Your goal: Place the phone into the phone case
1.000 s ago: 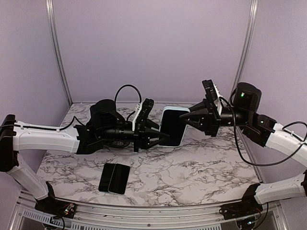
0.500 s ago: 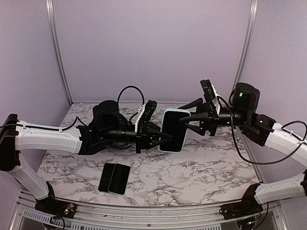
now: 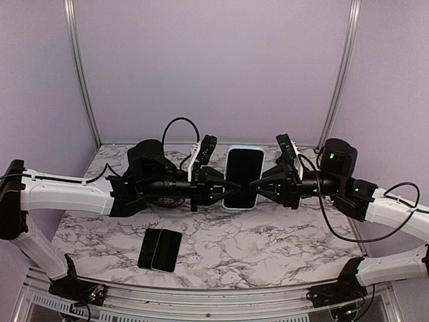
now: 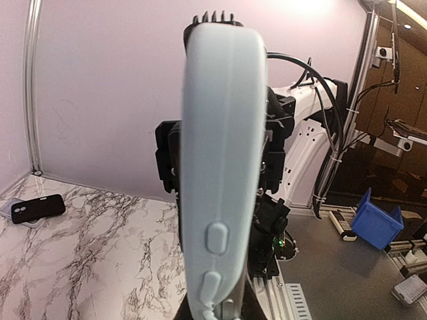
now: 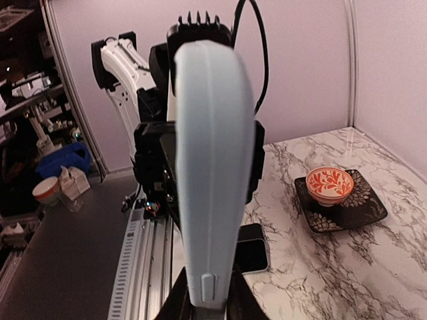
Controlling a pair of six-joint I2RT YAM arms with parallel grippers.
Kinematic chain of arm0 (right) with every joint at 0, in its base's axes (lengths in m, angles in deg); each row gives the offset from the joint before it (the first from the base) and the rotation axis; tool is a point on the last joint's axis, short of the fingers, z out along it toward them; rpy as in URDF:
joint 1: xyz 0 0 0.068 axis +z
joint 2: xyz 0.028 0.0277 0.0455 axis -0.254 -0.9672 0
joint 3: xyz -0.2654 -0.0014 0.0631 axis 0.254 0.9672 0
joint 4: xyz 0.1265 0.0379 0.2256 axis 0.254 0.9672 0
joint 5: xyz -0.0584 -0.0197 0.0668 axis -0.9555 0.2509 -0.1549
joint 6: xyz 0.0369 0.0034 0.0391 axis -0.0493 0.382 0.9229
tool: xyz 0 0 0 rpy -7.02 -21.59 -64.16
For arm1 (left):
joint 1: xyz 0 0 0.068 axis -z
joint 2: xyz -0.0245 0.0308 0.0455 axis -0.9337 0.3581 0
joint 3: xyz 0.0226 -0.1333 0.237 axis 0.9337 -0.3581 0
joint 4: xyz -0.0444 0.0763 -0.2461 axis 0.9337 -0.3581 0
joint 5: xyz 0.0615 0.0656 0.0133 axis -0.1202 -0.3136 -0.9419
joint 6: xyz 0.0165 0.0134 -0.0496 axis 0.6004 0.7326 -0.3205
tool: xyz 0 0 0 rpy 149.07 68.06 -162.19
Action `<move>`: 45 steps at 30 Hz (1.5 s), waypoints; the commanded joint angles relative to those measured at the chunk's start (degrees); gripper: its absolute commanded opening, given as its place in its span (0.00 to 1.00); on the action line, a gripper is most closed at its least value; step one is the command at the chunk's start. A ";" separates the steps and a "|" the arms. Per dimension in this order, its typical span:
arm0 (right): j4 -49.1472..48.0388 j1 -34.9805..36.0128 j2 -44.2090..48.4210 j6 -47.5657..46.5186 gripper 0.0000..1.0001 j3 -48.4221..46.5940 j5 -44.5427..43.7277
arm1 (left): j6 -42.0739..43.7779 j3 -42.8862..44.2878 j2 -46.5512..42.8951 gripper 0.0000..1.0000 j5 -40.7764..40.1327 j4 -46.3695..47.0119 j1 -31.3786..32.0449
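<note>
Above the table (image 3: 288,238), mid-air: the pale-blue phone case (image 3: 242,178) is held upright, its dark face turned towards the overhead view.
Left gripper (image 3: 216,188): clamped on the case's left edge.
Right gripper (image 3: 260,186): clamped on the case's right edge.
Phone: whether it is seated inside the case cannot be told; two dark slabs (image 3: 160,249) lie flat near the front edge.
Handling: both edges are best pressed evenly, so that the case is not twisted or dropped.
</note>
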 commanded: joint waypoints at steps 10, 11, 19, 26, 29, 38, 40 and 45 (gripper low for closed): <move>6.30 -3.31 2.59 3.77 0.00 -3.71 -13.22 | -3.11 -2.42 -3.19 0.79 -18.25 2.42 -0.20; 8.50 -4.04 2.32 4.25 0.00 -4.18 -15.28 | -3.08 -2.40 -3.17 0.89 -23.73 -0.33 -0.31; 23.04 -15.27 -5.37 10.79 0.00 -3.74 -12.98 | -7.78 3.31 -0.14 0.99 -49.05 -25.14 -4.94; 22.34 -22.04 -19.59 12.27 0.00 -3.59 -0.37 | -11.35 3.22 0.25 0.99 -47.65 -27.67 -7.27; 21.59 -23.68 -25.08 11.06 0.00 -4.32 2.80 | -11.15 3.25 0.35 0.99 -46.89 -28.17 -7.53; 24.04 -29.26 -38.40 6.41 0.00 -7.25 6.74 | -10.07 3.45 0.13 0.99 -47.00 -29.83 -8.37; 25.10 -29.43 -40.14 6.00 0.00 -7.80 5.26 | -10.04 3.31 0.13 0.99 -46.95 -30.05 -8.49; 29.73 -29.47 -41.04 5.09 0.18 -9.75 -3.47 | -9.85 2.94 0.13 0.99 -46.89 -30.85 -8.85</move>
